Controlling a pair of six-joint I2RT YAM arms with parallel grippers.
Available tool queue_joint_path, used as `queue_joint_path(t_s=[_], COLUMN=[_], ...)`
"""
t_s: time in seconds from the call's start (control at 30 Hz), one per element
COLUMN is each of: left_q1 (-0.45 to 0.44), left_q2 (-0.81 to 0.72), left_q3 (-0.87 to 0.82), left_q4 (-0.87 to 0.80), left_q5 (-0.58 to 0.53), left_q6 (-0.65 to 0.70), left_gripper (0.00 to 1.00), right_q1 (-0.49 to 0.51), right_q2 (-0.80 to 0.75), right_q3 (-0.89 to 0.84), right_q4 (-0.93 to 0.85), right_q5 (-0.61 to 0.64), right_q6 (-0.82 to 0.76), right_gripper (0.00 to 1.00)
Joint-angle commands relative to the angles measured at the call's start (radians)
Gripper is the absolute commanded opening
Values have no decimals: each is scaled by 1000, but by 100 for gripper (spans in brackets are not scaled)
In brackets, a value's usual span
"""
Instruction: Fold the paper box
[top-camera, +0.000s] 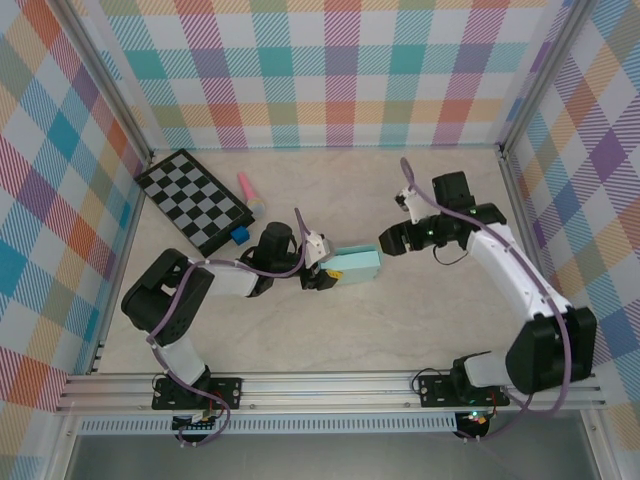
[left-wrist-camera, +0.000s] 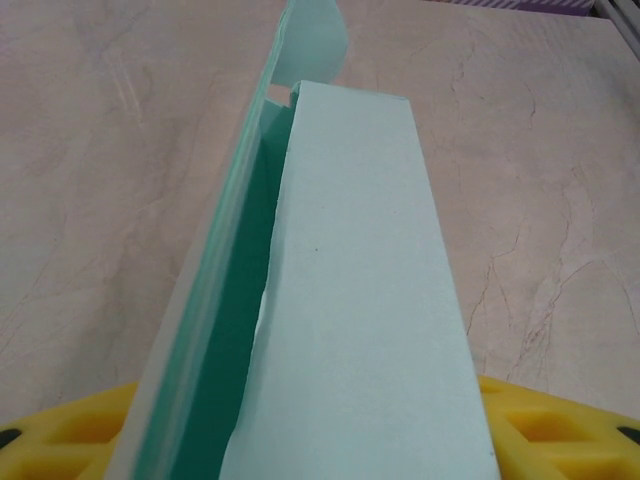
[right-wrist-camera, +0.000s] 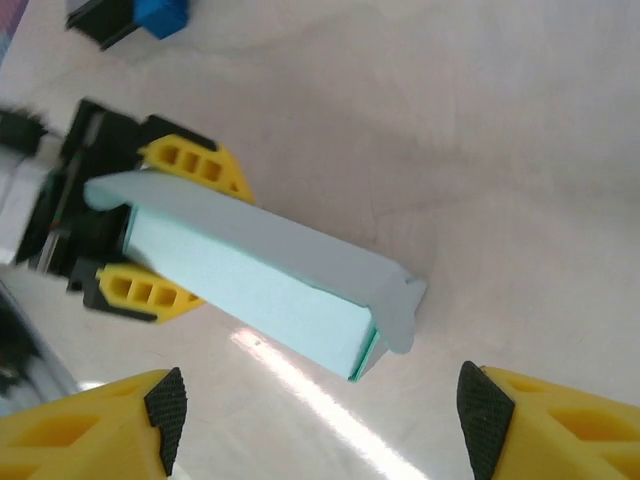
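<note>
Right wrist: left pincer (right-wrist-camera: 168, 232) clamps one end of the box (right-wrist-camera: 260, 285) — likely light, crushable thin card; right pincer (right-wrist-camera: 325, 410) gapes empty, best taking the flapped end by its edges.

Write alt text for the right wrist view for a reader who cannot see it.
A pale mint paper box slants across a beige table, one end clamped between the yellow fingers of the left gripper, a rounded flap sticking out at the other end. The right gripper stands open below, clear of the box.
</note>
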Motion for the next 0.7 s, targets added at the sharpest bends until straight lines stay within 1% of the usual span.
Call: queue_joint_path(t_s=[0.0, 0.07, 0.1, 0.13, 0.17, 0.27, 0.37, 0.43, 0.5, 0.6, 0.67], left_q1=[-15, -18, -23, -26, -27, -30, -37, -42, -43, -47, -51], left_q2=[31, 48, 54, 59, 63, 67, 63, 61, 61, 65, 74], left_q3=[4, 20, 23, 27, 31, 33, 40, 39, 37, 32, 21], left_q4=[82, 95, 105, 106, 107, 108, 68, 57, 63, 73, 112], left_q5=[69, 98, 103, 108, 113, 117, 113, 110, 103, 86, 72], left_q6=[-14, -20, -19, -14, -10, 2, 35, 49, 49, 49, 40], left_gripper=[59, 58, 58, 58, 58, 58, 58, 58, 58, 58, 58], right_q1=[45, 58, 59, 59, 59, 73, 83, 85, 98, 128, 145], right_q2=[-48, -52, -57, -59, -49, 35, 70, 113, 176, 249, 284], right_q3=[-51, -64, -81, -94, -89, 1, 2, 29, 86, 134, 160], right_q4=[60, 0, 5, 38, 47, -61, 7, -1, -69, -131, -148], right_q5=[-52, -140, -165, -175, -174, -138, -79, -85, -90, -86, -69], right_q6=[-558, -835, -931, -963, -977, -1057, -1075, -1083, -1093, -1099, -1088], right_gripper=[76, 82, 85, 88, 89, 89, 88, 83, 77, 76, 72])
